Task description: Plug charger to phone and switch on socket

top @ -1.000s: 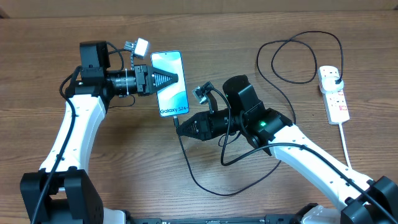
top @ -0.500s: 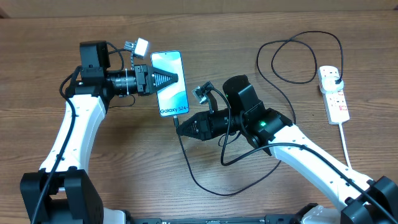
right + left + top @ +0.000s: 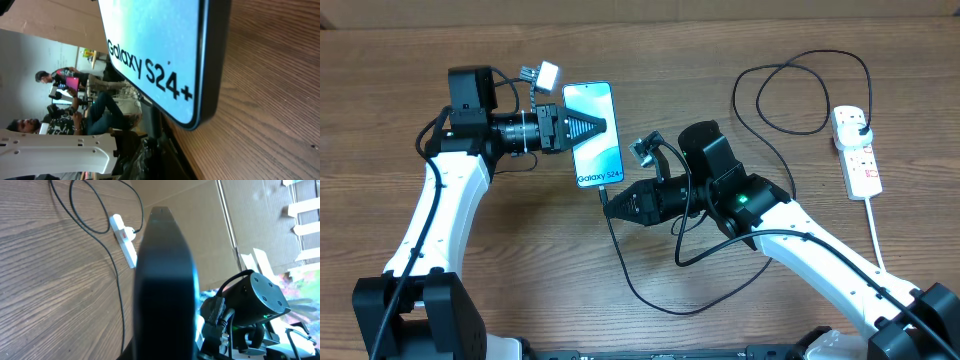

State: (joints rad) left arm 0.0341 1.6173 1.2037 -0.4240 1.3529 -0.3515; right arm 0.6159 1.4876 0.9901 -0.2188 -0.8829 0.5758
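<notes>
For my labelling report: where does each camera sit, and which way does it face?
Overhead: above the table, facing down; shows both arms, left tool over the phone, right tool beside it.
Left wrist: on the left arm, facing along its shut tool toward the socket.
Right wrist: on the right arm, low, facing the phone's screen; own tool unclear.
Shared: overhead and left wrist show the socket; overhead and right wrist, the phone.
</notes>
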